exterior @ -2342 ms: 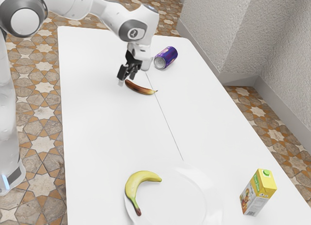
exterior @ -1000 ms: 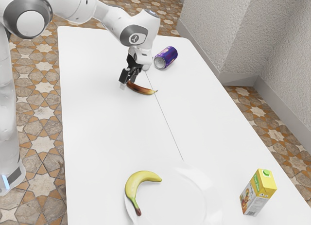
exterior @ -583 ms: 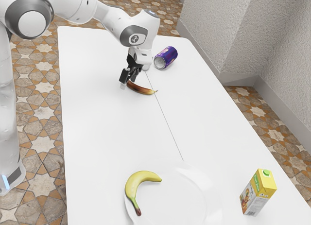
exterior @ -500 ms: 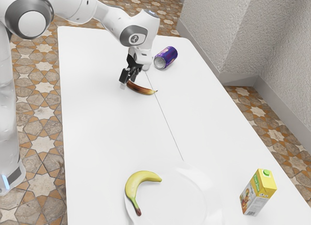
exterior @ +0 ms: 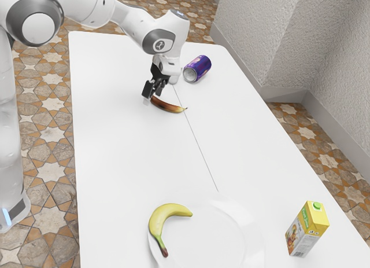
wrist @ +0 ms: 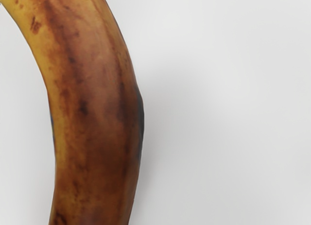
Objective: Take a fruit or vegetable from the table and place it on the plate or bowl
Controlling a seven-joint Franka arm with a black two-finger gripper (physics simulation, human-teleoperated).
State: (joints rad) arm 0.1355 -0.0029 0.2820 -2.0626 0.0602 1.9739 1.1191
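Observation:
A brown, overripe banana (exterior: pixel 171 107) lies on the white table (exterior: pixel 127 152) near its far end. My gripper (exterior: pixel 151 96) is down over the banana's end toward the exterior view's left, with its fingers shut on that end from both sides. The banana rests on the table. Up close in the wrist view, the brown banana (wrist: pixel 92 113) runs right under my hand. A yellow banana (exterior: pixel 162 218) lies on the rim of the white plate (exterior: pixel 228 239) at the near end, toward the exterior view's left.
A purple can (exterior: pixel 197 68) lies on its side just beyond the gripper, toward the exterior view's right. A yellow juice carton (exterior: pixel 307 228) stands at the near corner on the exterior view's right. A thin seam (exterior: pixel 199 149) runs along the tabletop.
My gripper came down onto the brown banana's end and its fingers went from wide open to shut on it. Over the last half second nothing has moved.

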